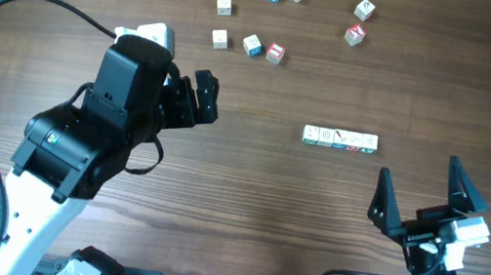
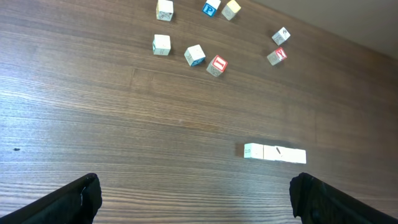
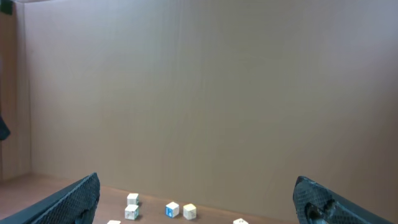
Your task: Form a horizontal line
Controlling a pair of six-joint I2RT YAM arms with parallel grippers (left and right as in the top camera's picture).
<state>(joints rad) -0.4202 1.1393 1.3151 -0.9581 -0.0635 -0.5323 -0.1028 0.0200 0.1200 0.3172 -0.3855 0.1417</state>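
Where the row of five cubes [image 1: 340, 140] lies: on the tabletop [image 1: 252, 218], right of centre, cubes touching side to side, straight across.
My left pincer [image 1: 194, 102]: jaws wide apart, holding nothing, above bare wood, well left of the row.
My right pincer [image 1: 417, 175]: jaws wide apart, empty, near the row, on its near right side.
Loose cubes [image 1: 252, 45]: scattered on the far side, well apart from the row.
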